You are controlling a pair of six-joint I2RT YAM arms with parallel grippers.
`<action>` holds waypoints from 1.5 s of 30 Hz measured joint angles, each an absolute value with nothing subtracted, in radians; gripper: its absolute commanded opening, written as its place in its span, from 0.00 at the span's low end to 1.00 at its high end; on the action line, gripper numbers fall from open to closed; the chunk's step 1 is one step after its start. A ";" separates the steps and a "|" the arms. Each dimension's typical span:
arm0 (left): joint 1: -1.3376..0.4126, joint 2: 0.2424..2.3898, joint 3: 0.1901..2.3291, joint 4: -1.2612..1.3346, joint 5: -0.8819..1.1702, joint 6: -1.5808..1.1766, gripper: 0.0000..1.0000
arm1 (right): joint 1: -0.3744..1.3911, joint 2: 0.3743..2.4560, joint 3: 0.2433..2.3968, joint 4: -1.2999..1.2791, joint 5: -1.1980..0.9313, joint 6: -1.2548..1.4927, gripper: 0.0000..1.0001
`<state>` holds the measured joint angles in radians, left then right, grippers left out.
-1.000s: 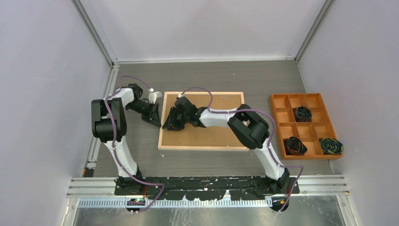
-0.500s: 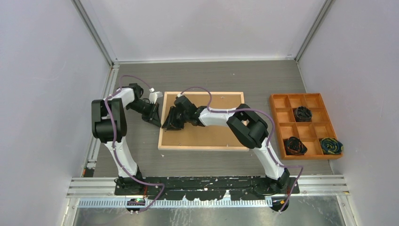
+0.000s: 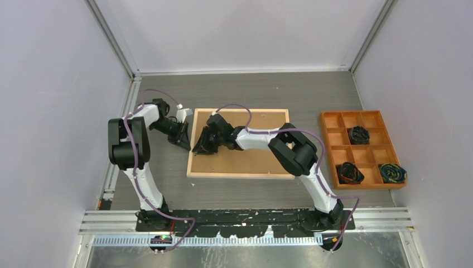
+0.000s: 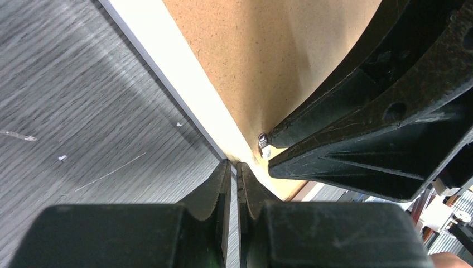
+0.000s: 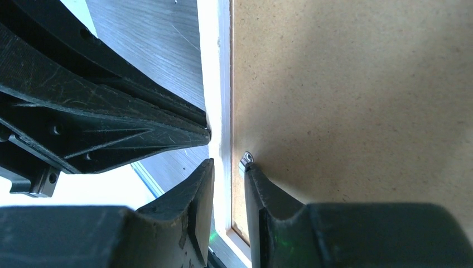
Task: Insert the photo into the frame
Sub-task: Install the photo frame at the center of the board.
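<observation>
The frame (image 3: 240, 174) lies back up on the table, light wood rails around a brown backing board (image 3: 254, 156). The photo is hidden. My left gripper (image 3: 183, 144) is shut and empty, its tips (image 4: 234, 163) touching the outer side of the frame's left rail (image 4: 167, 56). My right gripper (image 3: 199, 149) is a little open and straddles that same rail (image 5: 215, 67). Its inner fingertip (image 5: 254, 178) rests on the backing board (image 5: 346, 84) against a small metal tab (image 5: 245, 160). The tab also shows in the left wrist view (image 4: 263, 144).
An orange compartment tray (image 3: 336, 148) with three dark bundles stands at the right. Grey walls close in the table on the left, back and right. The two grippers' fingers nearly meet across the frame's left rail.
Almost nothing. The right arm's elbow has crept slightly left; both grippers stay at the frame's left rail.
</observation>
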<state>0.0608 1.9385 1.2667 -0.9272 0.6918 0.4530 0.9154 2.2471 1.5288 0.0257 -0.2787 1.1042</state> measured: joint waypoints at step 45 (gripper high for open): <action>0.055 1.908 1.239 -0.896 0.682 0.487 0.07 | 0.967 2.217 1.425 0.150 -0.113 1.381 0.31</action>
